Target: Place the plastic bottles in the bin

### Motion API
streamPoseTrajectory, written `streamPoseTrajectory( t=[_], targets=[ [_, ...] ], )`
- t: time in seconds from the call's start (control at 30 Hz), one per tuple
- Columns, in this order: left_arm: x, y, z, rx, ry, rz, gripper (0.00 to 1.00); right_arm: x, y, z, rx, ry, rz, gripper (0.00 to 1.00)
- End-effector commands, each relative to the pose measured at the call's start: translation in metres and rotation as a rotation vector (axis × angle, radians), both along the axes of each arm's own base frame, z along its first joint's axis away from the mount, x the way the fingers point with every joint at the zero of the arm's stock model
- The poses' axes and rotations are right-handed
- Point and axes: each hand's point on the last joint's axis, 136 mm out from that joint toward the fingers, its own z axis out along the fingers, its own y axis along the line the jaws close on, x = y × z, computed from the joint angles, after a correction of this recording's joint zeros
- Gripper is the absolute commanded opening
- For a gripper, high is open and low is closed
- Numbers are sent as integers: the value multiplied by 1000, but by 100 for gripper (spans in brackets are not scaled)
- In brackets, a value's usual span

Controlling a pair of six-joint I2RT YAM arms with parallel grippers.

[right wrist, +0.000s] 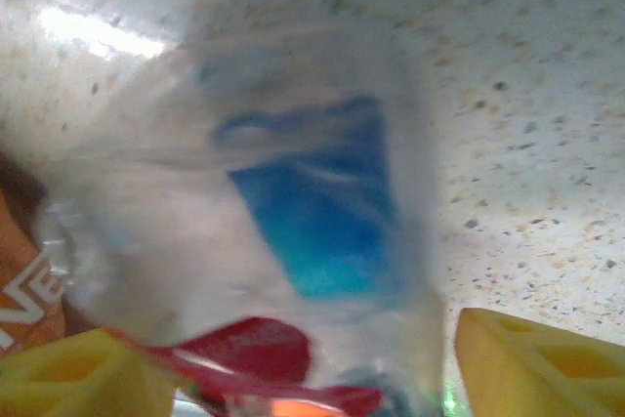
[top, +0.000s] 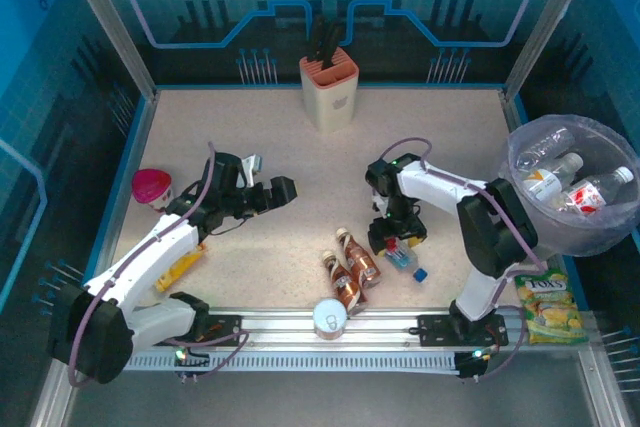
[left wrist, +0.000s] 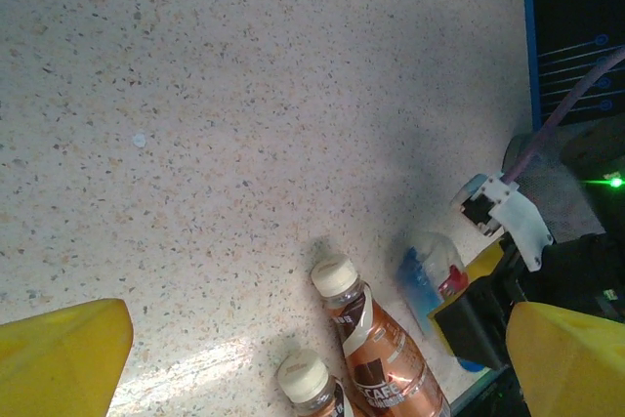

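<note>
A clear plastic bottle with a blue and red label (right wrist: 293, 202) lies on the table between the yellow fingers (right wrist: 532, 363) of my right gripper (right wrist: 293, 368), which is open and straddles it; it also appears under my right gripper (top: 396, 239) as the clear bottle (top: 404, 256). Two brown bottles (top: 358, 255) (top: 343, 282) lie just left of it. My left gripper (top: 272, 192) hangs open above bare table, with the brown bottles (left wrist: 383, 351) (left wrist: 311, 380) below it. The bin (top: 520, 162) at the right edge holds several clear bottles (top: 556, 175).
A silver can (top: 330, 317) stands by the front rail. A pink-lidded cup (top: 152, 187) sits at the left, a beige knife block (top: 328, 87) at the back. A yellow-orange item (top: 183, 265) lies half under the left arm. A snack bag (top: 545, 307) lies below the bin.
</note>
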Motion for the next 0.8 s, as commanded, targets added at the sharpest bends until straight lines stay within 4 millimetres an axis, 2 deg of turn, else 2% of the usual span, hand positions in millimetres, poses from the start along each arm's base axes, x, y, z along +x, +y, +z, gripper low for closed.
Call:
streamPoseTrajectory(
  t=[0.0,0.13,0.23,0.33,0.4,0.47,0.5,0.57,0.63,0.67,0.77],
  targets=[
    [1,6,-8,11,28,35,99,5,-6,4,-5,-37,-33,64],
    [3,5,-11,5,36,38,99,10,-10,12,-28,-74,-45,56],
    [5,4,-10,3,38,38,99,15,-9,28,-15,-116,-58,51],
    [6,4,-9,8,34,37,99,23,-15,52,-42,-165,-71,51],
    [8,4,-7,13,29,36,99,31,-19,78,-63,-225,-80,51],
    [10,3,-6,17,33,33,99,48,-26,120,-80,-339,-101,51],
    [11,2,-6,17,37,30,99,50,-32,135,-96,-369,-111,51],
    [13,0,-4,11,39,25,99,66,-45,183,-97,-494,-154,51],
    [15,-1,-4,5,40,23,99,74,-57,220,-86,-582,-174,50],
    [15,-2,-4,2,42,22,99,79,-66,240,-90,-637,-192,50],
    [14,-4,-6,-7,57,18,99,89,-105,282,-112,-755,-298,50]
  ],
)
